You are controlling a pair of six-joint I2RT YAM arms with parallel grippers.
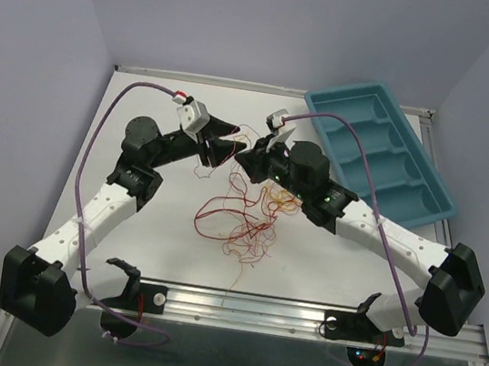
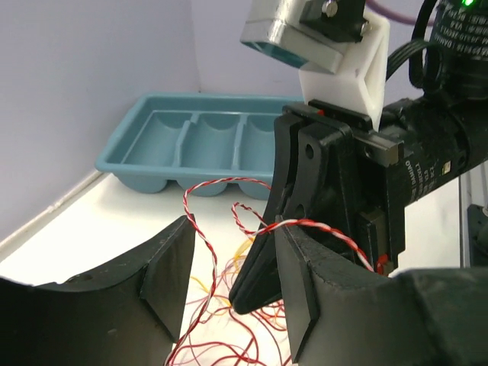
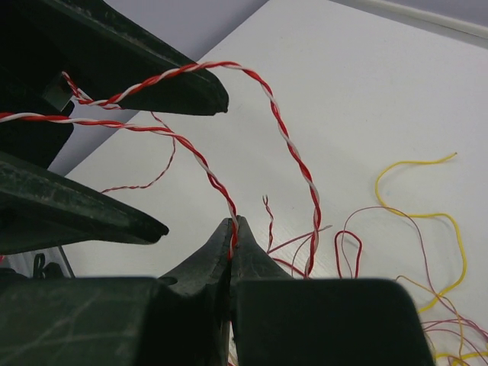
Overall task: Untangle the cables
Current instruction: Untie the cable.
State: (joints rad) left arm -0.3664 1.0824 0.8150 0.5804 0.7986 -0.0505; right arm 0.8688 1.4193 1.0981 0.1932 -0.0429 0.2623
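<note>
Step in hand: separating one strand from the tangle. In the top view the two grippers meet nose to nose at the centre of the white table. The cables, thin red, orange and yellow loops, lie on the surface at 6 o'clock from them. A teal compartment tray stands at 2 o'clock, well apart from the tangle. The right gripper has its jaws fully closed. They pinch a red-and-white twisted strand, which rises out of the tips. The strand arches over toward 11 o'clock and reaches the left gripper. The left gripper stands half open with nothing clamped between its pads. In the left wrist view the twisted strand drapes across the top of its right-hand finger and also passes through the gap. Whether the strand is snagged on that finger cannot be told. The rest of the strand drops to 6 o'clock and runs into the loops on the table. Progress is judged early, because most of the loops are crossed and unsorted. The next move calls for a second hold on the same strand. The left gripper should close on the strand that lies between its pads. The grippers should then draw apart toward 9 and 3 o'clock, slowly, to pull the strand out. Risk: the thin wire may slip off the finger or drag the tangle with it.
</note>
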